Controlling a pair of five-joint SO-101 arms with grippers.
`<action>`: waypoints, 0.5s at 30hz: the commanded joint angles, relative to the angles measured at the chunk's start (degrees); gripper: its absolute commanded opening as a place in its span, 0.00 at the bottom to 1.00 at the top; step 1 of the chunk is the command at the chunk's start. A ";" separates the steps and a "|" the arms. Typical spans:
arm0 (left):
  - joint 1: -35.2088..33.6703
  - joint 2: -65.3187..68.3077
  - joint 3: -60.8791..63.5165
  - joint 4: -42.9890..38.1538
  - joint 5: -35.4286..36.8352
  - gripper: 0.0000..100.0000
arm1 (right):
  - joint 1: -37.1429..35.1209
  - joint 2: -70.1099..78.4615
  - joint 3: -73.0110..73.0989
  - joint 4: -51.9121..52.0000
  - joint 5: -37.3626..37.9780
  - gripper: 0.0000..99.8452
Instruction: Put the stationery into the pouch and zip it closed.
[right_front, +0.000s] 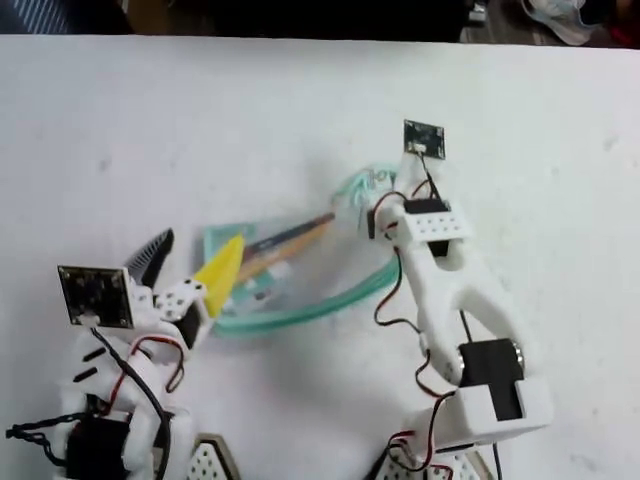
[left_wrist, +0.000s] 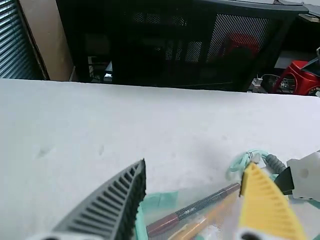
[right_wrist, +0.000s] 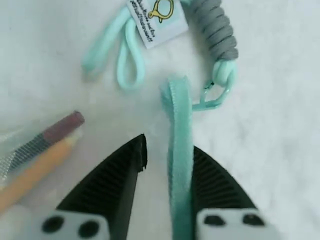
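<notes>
Right gripper (right_wrist: 170, 150) is found narrowly parted, the teal zip edge (right_wrist: 179, 115) lying between its jaws unclamped. The pouch (right_front: 265, 290) is located mid-tabletop, and the pencils (right_front: 295, 238) are seen inside, no ends projecting from the open mouth. The left gripper (right_front: 200, 240) is held wide apart over the opposite end. Loading is judged finished. The edge must be clamped before zipping.

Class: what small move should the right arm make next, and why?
Probably close the right gripper on the mint zipper edge: that band lies between its open jaws, so gripping it could steady the pouch with the pencils.
</notes>
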 joint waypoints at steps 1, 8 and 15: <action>-0.04 0.31 0.00 -1.76 0.53 0.31 | 1.10 -0.66 -0.18 4.70 1.76 0.29; -0.04 0.31 0.18 -1.76 0.53 0.31 | 7.69 -1.27 -0.62 10.07 1.67 0.26; -0.31 0.40 4.57 -7.65 0.18 0.31 | 10.68 -4.70 -0.97 9.63 1.58 0.17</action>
